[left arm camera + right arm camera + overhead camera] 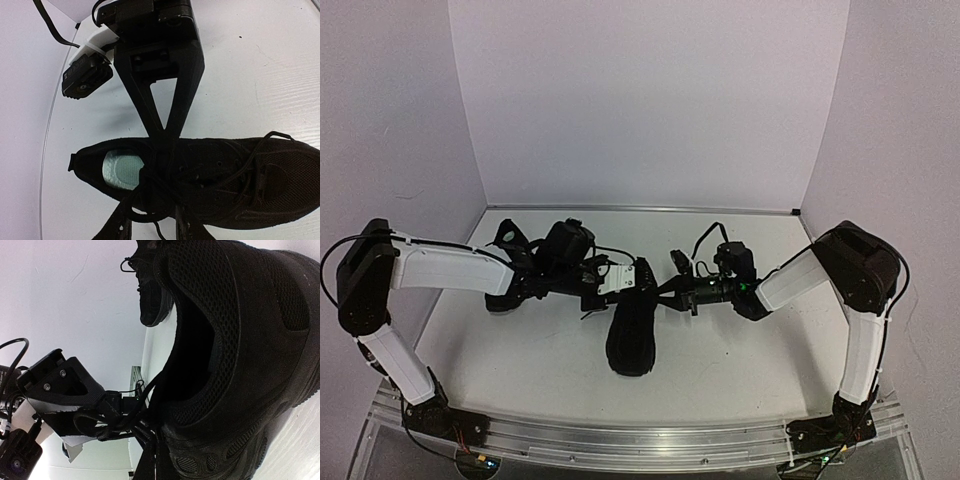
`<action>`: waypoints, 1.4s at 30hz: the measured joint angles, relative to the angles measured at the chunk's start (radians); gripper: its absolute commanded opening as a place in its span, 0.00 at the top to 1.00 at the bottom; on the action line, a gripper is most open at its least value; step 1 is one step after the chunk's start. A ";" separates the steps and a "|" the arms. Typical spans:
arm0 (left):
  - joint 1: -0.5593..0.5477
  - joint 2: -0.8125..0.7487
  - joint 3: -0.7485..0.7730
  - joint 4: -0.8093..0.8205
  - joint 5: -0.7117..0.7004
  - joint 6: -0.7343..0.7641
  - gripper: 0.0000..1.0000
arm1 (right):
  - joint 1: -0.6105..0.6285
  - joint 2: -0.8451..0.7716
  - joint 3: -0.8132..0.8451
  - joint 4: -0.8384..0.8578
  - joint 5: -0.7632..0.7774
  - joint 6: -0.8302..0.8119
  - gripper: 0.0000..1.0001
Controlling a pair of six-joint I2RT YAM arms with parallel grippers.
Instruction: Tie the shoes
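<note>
One black shoe (632,340) lies mid-table with its toe toward the near edge. In the left wrist view (260,185) it lies heel left, showing a pale insole (122,167). It fills the right wrist view (240,340). My left gripper (645,285) and right gripper (668,290) meet over its opening. The right gripper (167,137) is shut on a lace. The left gripper (112,412) is open by a lace loop. My own left fingers (120,225) blend into the shoe. The second shoe (503,300) sits far left, partly behind my left arm, and shows in the right wrist view (152,295).
White walls close the table at the back and both sides. The metal rail (620,440) with both arm bases runs along the near edge. Cables (705,235) loop above the right wrist.
</note>
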 measured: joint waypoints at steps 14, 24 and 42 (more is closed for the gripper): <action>0.023 -0.005 0.000 -0.089 0.001 0.002 0.62 | 0.005 0.000 0.000 -0.002 0.000 -0.009 1.00; 0.022 -0.004 0.045 -0.082 0.016 -0.005 0.50 | 0.017 -0.001 0.009 -0.027 0.001 -0.031 1.00; -0.008 0.041 0.114 -0.060 0.081 0.003 1.00 | 0.027 -0.026 0.032 -0.072 0.012 -0.047 1.00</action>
